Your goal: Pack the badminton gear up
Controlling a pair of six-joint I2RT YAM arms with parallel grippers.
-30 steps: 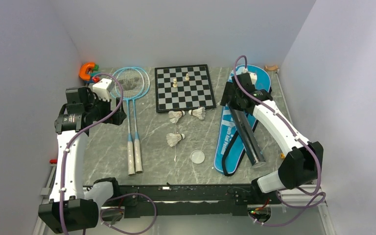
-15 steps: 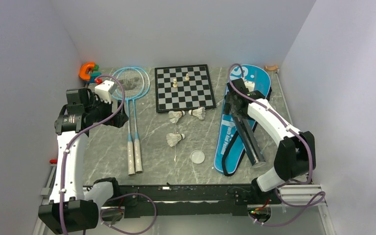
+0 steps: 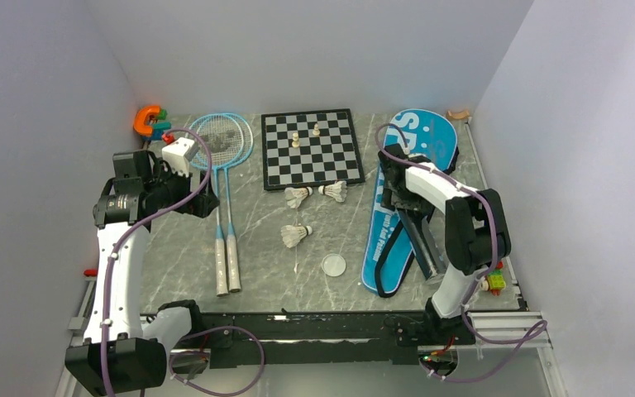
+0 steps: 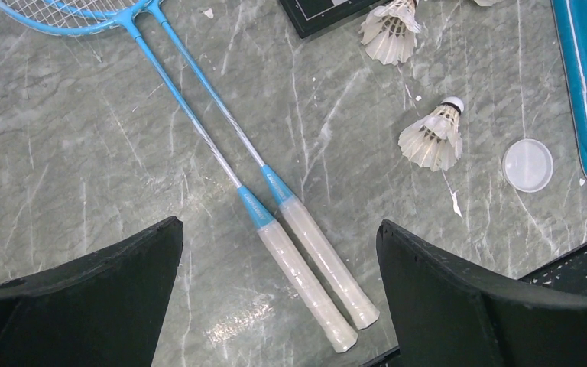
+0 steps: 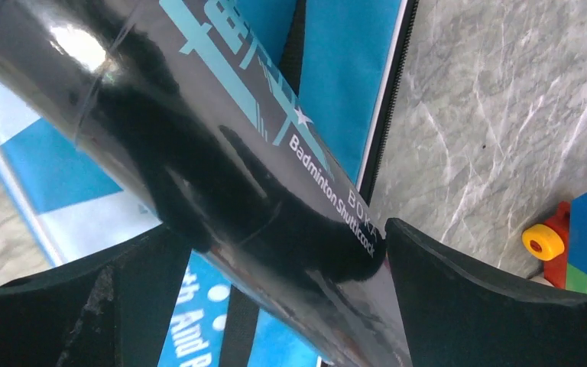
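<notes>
Two light-blue rackets [image 3: 225, 207] lie side by side at the left, their white handles [image 4: 306, 267] straight below my left gripper [image 4: 279, 229], which hangs open above them [image 3: 201, 201]. Three white shuttlecocks [image 3: 298, 197] [image 3: 333, 191] [image 3: 296, 236] rest mid-table; the nearest shows in the left wrist view [image 4: 432, 138]. The black lettered tube [image 3: 420, 236] lies on the blue bag [image 3: 426, 136]. My right gripper [image 3: 395, 194] is open, its jaws on either side of the tube [image 5: 222, 153], low over the bag [image 5: 336, 69].
A chessboard [image 3: 310, 149] with pale pieces stands at the back centre, and an orange C-shaped toy [image 3: 146, 120] sits in the back left corner. A round clear lid [image 3: 333, 265] lies near the bag. Coloured toy bricks [image 3: 494, 281] sit at the right edge.
My right arm has folded in, and its gripper has come down from the bag's head onto the tube's far end, uncovering the bag's lettering. The left arm has barely shifted.
</notes>
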